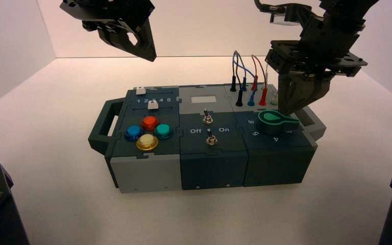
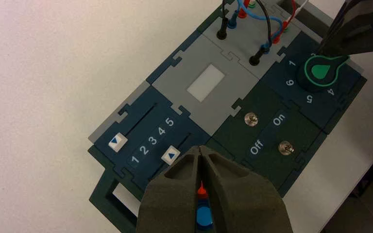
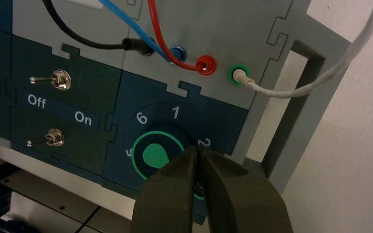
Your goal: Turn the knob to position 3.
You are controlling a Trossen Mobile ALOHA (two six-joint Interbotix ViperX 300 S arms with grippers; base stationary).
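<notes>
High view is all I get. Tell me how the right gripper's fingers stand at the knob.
Observer: In the right wrist view the right gripper is shut, tips pressed together, with nothing visible between them.
Operator: Give me the numeral nearest the tips.
Observer: The numeral 2, at the rim of the knob.
Operator: Report the left gripper.
Observer: In the left wrist view the left gripper is shut too, above the blue button.

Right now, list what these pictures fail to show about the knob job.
- Right wrist view: the right gripper covers the knob's pointed arm and the numeral 3.
- Left wrist view: the right gripper hides numerals 2 and 3.
- High view: the numeral 3 is too small to judge alignment with the knob.
</notes>
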